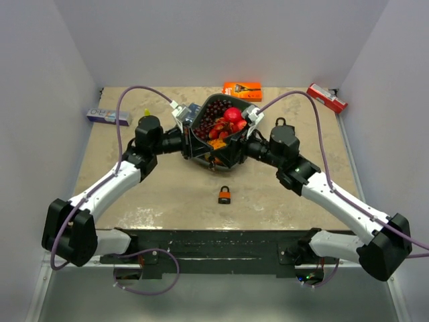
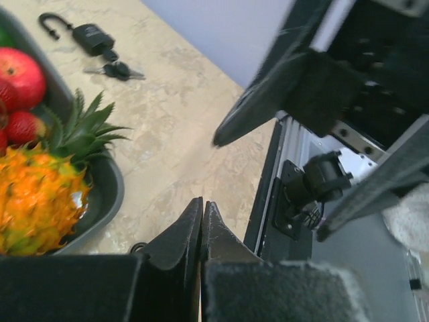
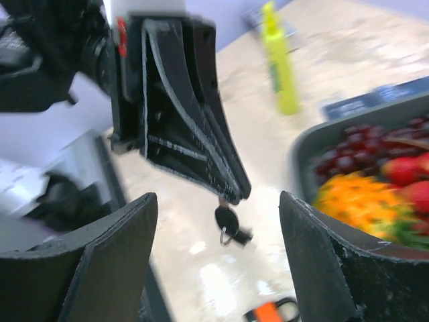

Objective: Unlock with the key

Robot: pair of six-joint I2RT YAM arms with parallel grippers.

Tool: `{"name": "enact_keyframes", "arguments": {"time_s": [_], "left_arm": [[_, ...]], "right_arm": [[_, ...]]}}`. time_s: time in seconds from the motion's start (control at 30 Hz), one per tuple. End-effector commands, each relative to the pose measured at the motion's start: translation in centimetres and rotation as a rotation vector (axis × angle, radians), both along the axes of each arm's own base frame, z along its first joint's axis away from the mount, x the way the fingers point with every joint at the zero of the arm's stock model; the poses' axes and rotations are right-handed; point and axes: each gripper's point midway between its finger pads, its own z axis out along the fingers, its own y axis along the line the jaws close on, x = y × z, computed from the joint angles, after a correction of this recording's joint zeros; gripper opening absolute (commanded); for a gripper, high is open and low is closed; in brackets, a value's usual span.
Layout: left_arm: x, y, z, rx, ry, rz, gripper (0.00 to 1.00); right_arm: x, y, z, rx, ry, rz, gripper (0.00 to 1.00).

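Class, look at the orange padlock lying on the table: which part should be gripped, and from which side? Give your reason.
Grip the orange padlock by its orange body, from straight above, closing across its left and right sides. It appears to lie flat, shackle pointing toward the fruit bowl, so those sides are exposed.

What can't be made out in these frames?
Key: right wrist view, motion-blurred, teeth unreadable; left wrist view, hidden by the shut left gripper.
Orange padlock: top view, keyhole too small; right wrist view, cut by the bottom edge.
Black padlock: top view, too small to tell if locked.
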Motion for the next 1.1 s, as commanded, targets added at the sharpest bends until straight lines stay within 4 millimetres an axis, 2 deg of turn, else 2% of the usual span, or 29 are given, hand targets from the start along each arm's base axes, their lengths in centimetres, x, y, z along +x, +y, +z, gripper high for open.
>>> {"name": "enact_keyframes", "arguments": {"time_s": [0.0, 0.2, 0.47, 0.63, 0.97, 1.07], "left_arm": [[-3.4, 0.1, 3.6, -0.053, -0.237, -0.159, 0.00], [-4.4, 0.5, 4.4, -0.062, -0.298, -0.178, 0.00], [-5.6, 0.4, 4.8, -0.106, -0.306, -0.226, 0.00], [-6.2, 0.2, 4.9, -0.138, -0.292, -0.265, 0.00], [-6.1, 0.2, 4.6, -0.136, -0.288, -0.260, 0.00], [-6.1, 0.2, 4.5, -0.136, -0.283, -0.266, 0.00]], "right_arm": [[-5.2, 1.5, 0.2, 0.085, 0.102, 0.329, 0.74], [-6.3, 1.6, -1.2, 0.060, 0.151, 0.393, 0.63], [-6.5, 2.3, -1.5, 0.132, 0.174, 0.415, 0.49], [-6.5, 2.4, -2.1, 0.130, 0.180, 0.416, 0.47], [-6.5, 2.6, -3.4, 0.107, 0.194, 0.430, 0.42], [-6.6, 2.4, -2.8, 0.118, 0.172, 0.419, 0.45]]}}
